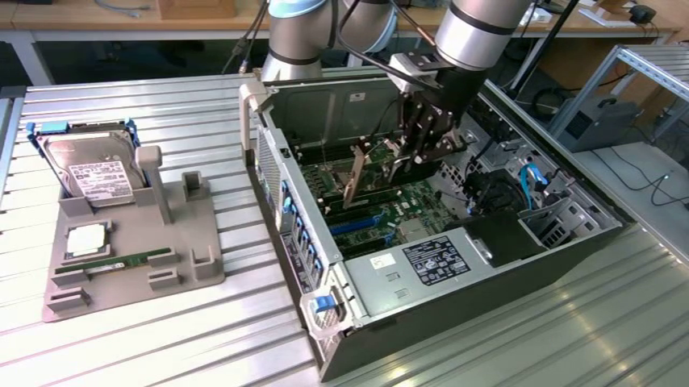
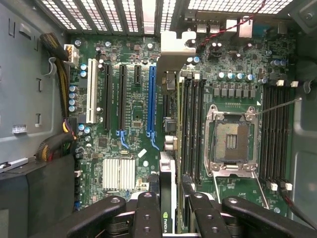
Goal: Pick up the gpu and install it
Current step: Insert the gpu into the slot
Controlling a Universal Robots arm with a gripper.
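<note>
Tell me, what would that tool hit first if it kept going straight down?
The tool grips the gpu, so the card's edge would likely meet the motherboard first, at or just beside the blue slot; depth is hard to judge.

I see a hard drive (image 1: 95, 173) upright in a grey stand (image 1: 185, 246) on the counter (image 1: 140, 347), a memory stick (image 1: 119, 263) lying flat.
</note>
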